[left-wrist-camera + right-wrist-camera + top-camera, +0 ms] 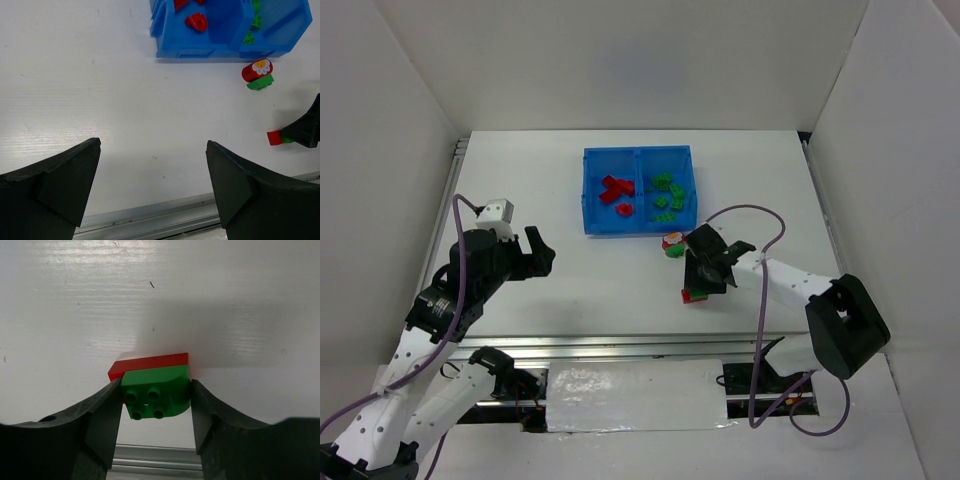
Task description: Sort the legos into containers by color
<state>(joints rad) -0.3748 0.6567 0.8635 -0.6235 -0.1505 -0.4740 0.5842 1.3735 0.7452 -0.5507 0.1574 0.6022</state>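
My right gripper (705, 283) is shut on a joined brick, a green curved piece (157, 390) on a red plate (150, 363), low on the table (695, 294). Its jaws press both sides of the green piece (156, 402). A red cylinder with a flower face on a green brick (672, 243) lies just in front of the blue tray (588, 195). The tray's left compartment holds red bricks (615, 190), the right one green bricks (670, 192). My left gripper (542, 258) is open and empty over bare table (152, 165), left of the tray.
White walls enclose the table on three sides. A metal rail (620, 348) runs along the near edge. The left wrist view shows the tray (200, 50), the flower piece (257, 70) and the held brick (276, 137).
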